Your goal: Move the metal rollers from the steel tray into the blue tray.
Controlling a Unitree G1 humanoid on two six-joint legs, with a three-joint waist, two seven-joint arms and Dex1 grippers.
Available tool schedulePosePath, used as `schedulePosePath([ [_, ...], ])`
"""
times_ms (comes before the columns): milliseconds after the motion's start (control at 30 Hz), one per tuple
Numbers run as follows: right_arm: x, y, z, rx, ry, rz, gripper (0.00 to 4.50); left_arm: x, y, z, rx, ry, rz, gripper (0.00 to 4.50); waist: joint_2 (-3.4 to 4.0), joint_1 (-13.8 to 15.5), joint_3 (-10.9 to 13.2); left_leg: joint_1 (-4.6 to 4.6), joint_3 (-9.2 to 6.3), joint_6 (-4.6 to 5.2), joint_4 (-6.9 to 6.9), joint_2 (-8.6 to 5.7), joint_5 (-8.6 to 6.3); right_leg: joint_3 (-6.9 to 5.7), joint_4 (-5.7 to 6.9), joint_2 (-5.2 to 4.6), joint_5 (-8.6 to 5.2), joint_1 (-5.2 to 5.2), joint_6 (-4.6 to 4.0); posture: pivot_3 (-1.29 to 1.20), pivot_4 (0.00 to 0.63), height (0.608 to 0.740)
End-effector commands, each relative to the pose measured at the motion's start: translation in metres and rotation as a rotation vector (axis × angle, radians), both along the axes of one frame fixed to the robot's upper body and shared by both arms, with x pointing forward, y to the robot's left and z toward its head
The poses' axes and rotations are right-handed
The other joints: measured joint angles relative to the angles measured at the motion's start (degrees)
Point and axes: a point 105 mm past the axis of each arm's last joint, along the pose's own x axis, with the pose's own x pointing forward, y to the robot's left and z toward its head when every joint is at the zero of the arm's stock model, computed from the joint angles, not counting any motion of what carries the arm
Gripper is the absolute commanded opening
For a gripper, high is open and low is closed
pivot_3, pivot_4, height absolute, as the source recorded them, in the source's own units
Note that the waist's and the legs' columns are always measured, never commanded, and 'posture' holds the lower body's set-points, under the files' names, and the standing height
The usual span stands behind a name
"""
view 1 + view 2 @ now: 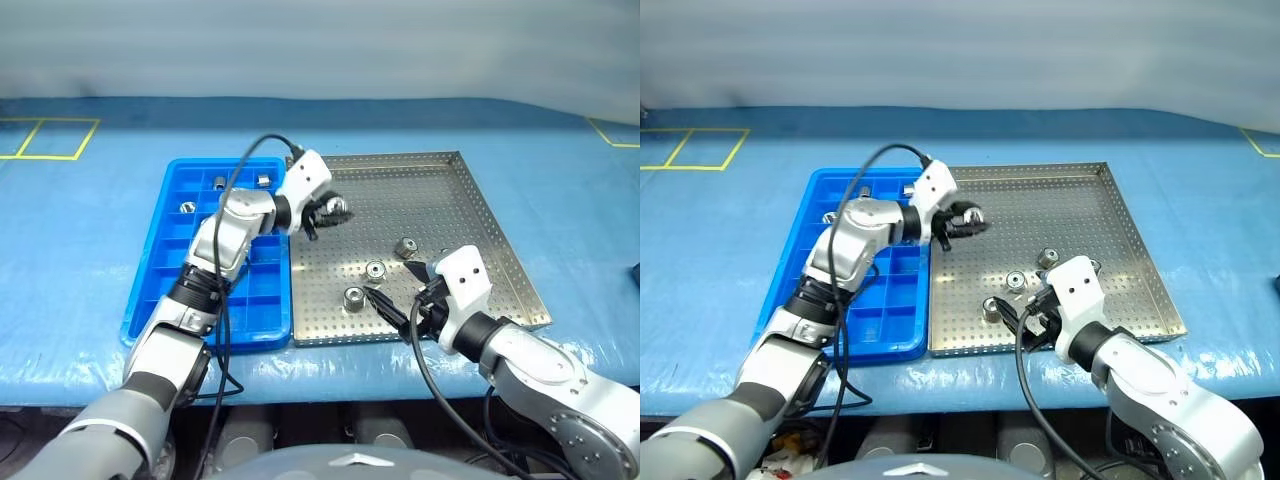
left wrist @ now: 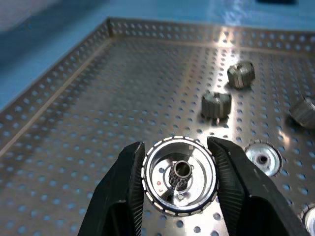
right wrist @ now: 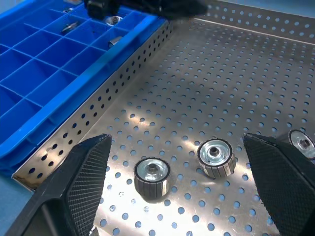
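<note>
Your left gripper [image 2: 179, 184] is clamped on one metal roller [image 2: 179, 183], held above the steel tray [image 1: 450, 200] near its edge beside the blue tray [image 1: 170, 240]. Right gripper [image 3: 177, 196] has its fingers spread wide, low over the steel tray's near side, holding nothing. Loose rollers [image 3: 151, 178] lie on the perforated floor between and beyond those fingers; a few [image 1: 187, 207] sit in the blue tray's far compartments. Likely solid, rigid, ribbed-sided and prone to roll or slip. Pinch across the round side wall, as the left does now.
</note>
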Motion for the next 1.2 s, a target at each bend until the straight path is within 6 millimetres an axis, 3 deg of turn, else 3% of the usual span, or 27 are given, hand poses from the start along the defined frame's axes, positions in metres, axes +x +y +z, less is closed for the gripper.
schedulePosePath([
  [33,0.003,0.009,0.009,-0.007,-0.054,0.054,4.5,0.001,0.031,0.017,-0.065,-0.056,0.172,1.7,0.0,0.21,0.0,0.03,-0.03,-0.01,-0.01,-0.01,0.0,-0.03,0.01,0.0,0.0,0.05,0.0,0.0,0.15,0.74],
  [233,0.011,0.024,0.013,-0.022,-0.085,0.159,4.5,-0.008,0.096,0.013,-0.034,-0.118,0.539,1.7,-0.04,1.15,0.03,0.07,-0.06,-0.04,0.01,-0.02,0.02,-0.05,0.02,0.0,0.06,0.1,0.02,0.08,0.15,0.74],
  [467,0.02,0.041,0.014,-0.069,-0.152,0.282,4.5,-0.022,0.138,-0.011,0.02,-0.106,0.824,1.7,-0.06,3.62,0.02,0.12,-0.12,-0.06,0.02,-0.05,0.04,-0.13,0.0,-0.02,0.05,0.18,0.0,0.14,0.15,0.74],
  [767,0.02,0.051,0.012,-0.056,-0.15,0.359,4.5,-0.041,0.151,-0.028,0.062,-0.071,0.943,1.7,-0.08,5.4,0.03,0.09,-0.16,-0.07,0.0,-0.06,0.04,-0.21,-0.01,-0.09,-0.04,0.17,-0.24,0.2,0.15,0.74],
  [1100,0.018,0.046,0.01,-0.069,-0.144,0.348,4.5,-0.047,0.161,-0.051,0.159,0.027,1.009,1.7,-0.08,6.24,0.03,0.08,-0.2,-0.09,-0.02,-0.06,0.05,-0.33,0.0,-0.14,-0.16,0.17,-0.45,0.21,0.15,0.74],
  [1200,0.018,0.045,0.01,-0.069,-0.144,0.339,4.5,-0.047,0.159,-0.055,0.161,0.062,1.004,2.63,-0.08,6.24,0.03,0.08,-0.21,-0.09,-0.03,-0.1,0.05,-0.38,0.01,-0.19,-0.17,0.16,-0.46,0.19,0.15,0.74],
])
